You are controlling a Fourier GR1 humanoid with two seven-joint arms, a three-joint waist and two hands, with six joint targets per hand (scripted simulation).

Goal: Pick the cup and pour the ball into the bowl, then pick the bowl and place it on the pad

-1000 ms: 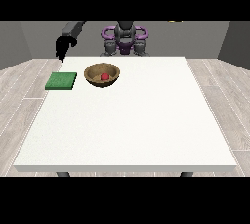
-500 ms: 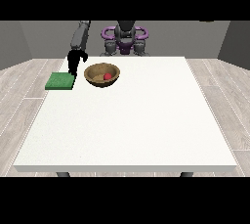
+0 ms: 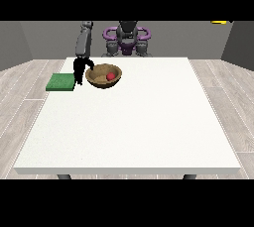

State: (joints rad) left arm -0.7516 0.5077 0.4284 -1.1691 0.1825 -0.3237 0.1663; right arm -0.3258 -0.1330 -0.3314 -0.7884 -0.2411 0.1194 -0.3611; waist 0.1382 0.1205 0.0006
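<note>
Hanging just beside the bowl (image 3: pixel 103 77), the hand at the view's left (image 3: pixel 79 70) holds nothing I can tell; nudging the rim could spill the ball (image 3: pixel 110 76) before the pad (image 3: pixel 60 82).

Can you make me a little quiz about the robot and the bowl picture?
1. True or false: the red ball lies inside the bowl.
2. What colour is the pad? A blue, B green, C yellow.
3. Fill in: the hand at the view's left is between the pad and the ____.

Key: 1 true. 2 B. 3 bowl.
</note>
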